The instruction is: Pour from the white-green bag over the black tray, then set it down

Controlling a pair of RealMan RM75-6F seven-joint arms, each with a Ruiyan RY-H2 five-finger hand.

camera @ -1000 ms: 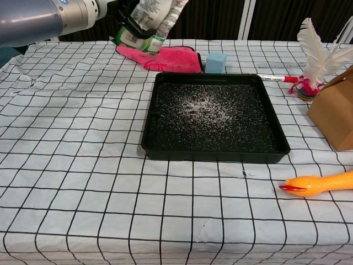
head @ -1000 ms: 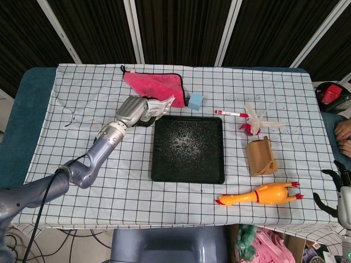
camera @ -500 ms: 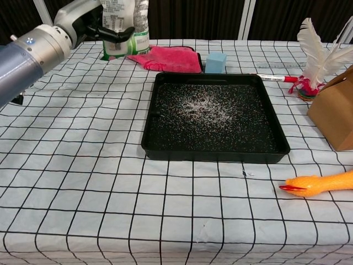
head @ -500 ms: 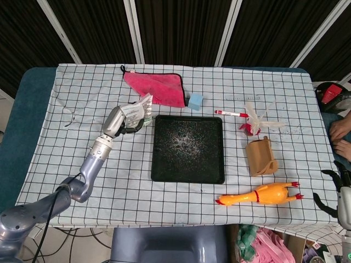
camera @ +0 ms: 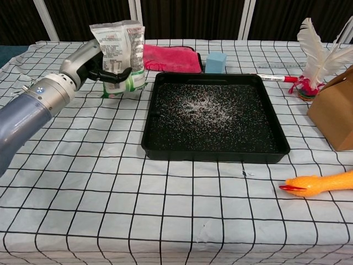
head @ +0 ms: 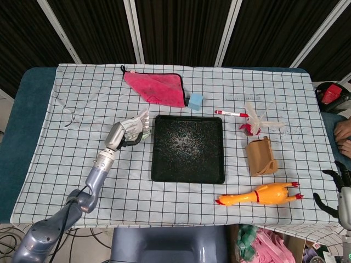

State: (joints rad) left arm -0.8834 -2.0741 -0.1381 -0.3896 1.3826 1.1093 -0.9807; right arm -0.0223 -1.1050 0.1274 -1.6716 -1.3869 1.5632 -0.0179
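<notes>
The white-green bag (camera: 118, 52) is upright just left of the black tray (camera: 215, 152), its base a little above the checked cloth. My left hand (camera: 91, 62) grips it from the left side. In the head view the bag (head: 137, 125) and left hand (head: 123, 134) sit beside the tray's (head: 188, 175) upper left corner. White grains lie scattered inside the tray. My right hand (head: 340, 192) hangs off the table's right edge, fingers apart and holding nothing.
A pink cloth (head: 158, 86) and a blue cube (head: 195, 101) lie behind the tray. To its right are a red-white pen (head: 230, 113), a feather toy (head: 258, 120), a brown holder (head: 261, 157) and a rubber chicken (head: 258, 194).
My left hand has carried the bag down and toward me, from tilted near the pink cloth to upright beside the tray's left edge.
</notes>
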